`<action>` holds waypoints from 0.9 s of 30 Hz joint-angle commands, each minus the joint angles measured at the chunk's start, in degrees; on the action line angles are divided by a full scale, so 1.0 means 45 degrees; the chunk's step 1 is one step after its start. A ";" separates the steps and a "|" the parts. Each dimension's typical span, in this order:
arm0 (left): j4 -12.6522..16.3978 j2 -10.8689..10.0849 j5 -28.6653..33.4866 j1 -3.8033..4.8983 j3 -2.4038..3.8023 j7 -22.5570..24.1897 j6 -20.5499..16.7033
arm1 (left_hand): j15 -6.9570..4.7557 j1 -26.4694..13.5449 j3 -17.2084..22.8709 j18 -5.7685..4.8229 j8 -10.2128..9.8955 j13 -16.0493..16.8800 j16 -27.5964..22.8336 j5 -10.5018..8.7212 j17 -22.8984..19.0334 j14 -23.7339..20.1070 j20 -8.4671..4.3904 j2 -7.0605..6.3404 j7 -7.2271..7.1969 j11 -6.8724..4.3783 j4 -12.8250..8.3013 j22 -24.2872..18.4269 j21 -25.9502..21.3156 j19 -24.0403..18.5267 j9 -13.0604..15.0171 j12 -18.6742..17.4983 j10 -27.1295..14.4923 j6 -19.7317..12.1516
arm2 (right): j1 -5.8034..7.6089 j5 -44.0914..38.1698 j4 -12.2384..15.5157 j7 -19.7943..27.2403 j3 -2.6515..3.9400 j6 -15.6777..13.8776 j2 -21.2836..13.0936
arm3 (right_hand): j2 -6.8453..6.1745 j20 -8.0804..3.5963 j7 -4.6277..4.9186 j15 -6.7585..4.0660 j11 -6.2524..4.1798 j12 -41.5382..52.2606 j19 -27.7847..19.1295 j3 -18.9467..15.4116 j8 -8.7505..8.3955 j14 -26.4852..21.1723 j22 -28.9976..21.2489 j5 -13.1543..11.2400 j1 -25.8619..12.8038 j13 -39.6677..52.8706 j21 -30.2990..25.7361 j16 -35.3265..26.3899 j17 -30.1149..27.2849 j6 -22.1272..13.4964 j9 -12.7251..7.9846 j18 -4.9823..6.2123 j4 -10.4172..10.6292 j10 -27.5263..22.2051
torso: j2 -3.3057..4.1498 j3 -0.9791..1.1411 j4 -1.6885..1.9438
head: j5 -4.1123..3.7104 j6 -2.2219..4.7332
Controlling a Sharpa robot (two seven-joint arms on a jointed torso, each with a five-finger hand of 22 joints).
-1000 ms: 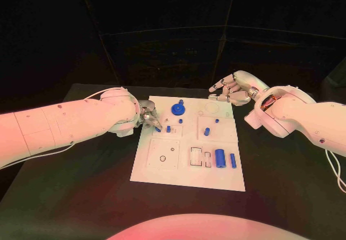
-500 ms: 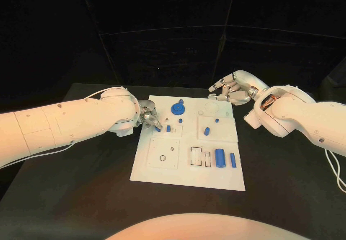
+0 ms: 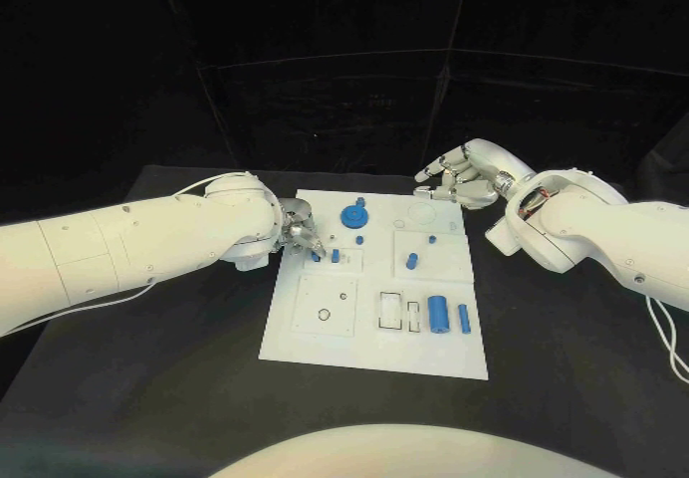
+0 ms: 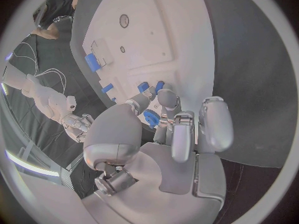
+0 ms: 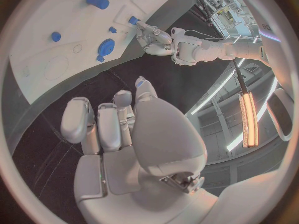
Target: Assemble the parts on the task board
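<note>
Two blue cylinders [image 3: 438,315] lie in the near recesses of the task board [image 3: 376,349] on the black surface; farther on, the left hand [image 3: 298,231] pinches a small blue part [image 3: 315,256] at the board's edge. Beyond, the right hand [image 3: 457,175] hovers, fingers curled, grasping nothing.

Head camera is looking down from above at the black surface [image 3: 172,378], taking in the whole task board [image 3: 376,344] with both arms entering from the sides. Left wrist camera is sitting close behind the left hand [image 4: 163,134], facing the board's edge. Right wrist camera is trailing the right hand [image 5: 118,129], sharing the board and, farther off, the left hand.
</note>
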 commanded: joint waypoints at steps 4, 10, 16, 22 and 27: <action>-0.0184 0.0138 0.0213 -0.0035 -0.0025 0.0020 0.0417 | -0.0121 -0.0193 -0.0038 -0.0043 0.0093 0.0042 0.0041 0.0039 0.3355 0.1342 -0.0050 -0.0011 -0.0145 -0.0085 0.0143 0.0016 0.0065 0.0055 -0.0003 0.0112 0.0007 0.0116 | 0.0021 0.0015 0.0011 0.0120 0.0006 0.0016 0.0007 | 0.0090 0.0000 -0.0008 -0.0072 -0.0002 -0.0034 -0.0086 -0.0052 0.0053 0.0391 -0.0012 0.0072 0.0051 -0.0013 -0.0081 -0.0067 -0.0001 -0.0088 -0.0015 0.0130 0.0012 -0.0105 | -0.0009 -0.0006 0.0004 | -0.0032 0.0001; -0.0322 0.0217 0.0258 -0.0035 -0.0050 0.0008 0.0588 | -0.0133 -0.0291 -0.0070 -0.0047 0.0128 0.0048 0.0041 0.0039 0.3355 0.1342 -0.0063 -0.0033 -0.0155 -0.0094 0.0224 0.0032 0.0076 0.0062 -0.0007 0.0128 0.0015 0.0128 | 0.0021 0.0015 0.0019 0.0117 0.0006 0.0019 0.0006 | 0.0090 0.0000 -0.0008 -0.0072 -0.0002 -0.0034 -0.0086 -0.0052 0.0053 0.0391 -0.0012 0.0072 0.0051 -0.0013 -0.0081 -0.0067 -0.0001 -0.0088 -0.0015 0.0130 0.0012 -0.0105 | -0.0009 -0.0008 0.0010 | -0.0055 -0.0010; -0.0429 0.0244 0.0268 -0.0034 -0.0075 0.0000 0.0660 | -0.0138 -0.0363 -0.0100 -0.0042 0.0144 0.0021 0.0041 0.0039 0.3355 0.1342 -0.0071 -0.0055 -0.0156 -0.0096 0.0282 0.0015 0.0054 0.0054 -0.0012 0.0112 0.0005 0.0125 | 0.0021 0.0015 0.0028 0.0110 0.0006 0.0022 0.0003 | 0.0090 0.0000 -0.0008 -0.0072 -0.0002 -0.0034 -0.0086 -0.0052 0.0053 0.0391 -0.0012 0.0072 0.0051 -0.0013 -0.0081 -0.0067 -0.0001 -0.0088 -0.0015 0.0130 0.0012 -0.0105 | -0.0015 -0.0009 0.0014 | -0.0059 -0.0011; -0.0511 0.0255 0.0271 -0.0034 -0.0081 -0.0002 0.0653 | -0.0128 -0.0822 -0.0419 -0.0040 0.0193 -0.0030 0.0041 0.0038 0.3355 0.1342 -0.0079 -0.0291 -0.0122 -0.0067 0.0580 -0.0003 0.0021 0.0043 -0.0036 0.0092 -0.0023 0.0132 | 0.0021 0.0015 0.0032 0.0111 0.0006 0.0018 0.0003 | 0.0086 0.0000 -0.0006 -0.0071 -0.0001 -0.0041 -0.0097 -0.0061 0.0054 0.0389 -0.0029 0.0079 0.0050 -0.0023 -0.0093 -0.0073 -0.0006 -0.0093 -0.0016 0.0134 0.0016 -0.0113 | -0.0013 -0.0011 0.0014 | -0.0063 -0.0007; -0.0525 0.0251 0.0313 -0.0033 -0.0083 0.0003 0.0595 | -0.0104 -0.1464 -0.1045 -0.0036 0.0218 -0.0077 0.0041 0.0034 0.3355 0.1342 -0.0068 -0.0704 -0.0074 -0.0027 0.0990 -0.0025 -0.0020 0.0031 -0.0078 0.0084 -0.0067 0.0114 | 0.0021 0.0015 0.0034 0.0113 0.0006 0.0010 -0.0001 | 0.0086 0.0000 -0.0006 -0.0071 -0.0001 -0.0041 -0.0097 -0.0061 0.0054 0.0389 -0.0029 0.0079 0.0050 -0.0023 -0.0093 -0.0073 -0.0006 -0.0093 -0.0016 0.0134 0.0016 -0.0113 | -0.0015 -0.0008 0.0010 | -0.0066 -0.0002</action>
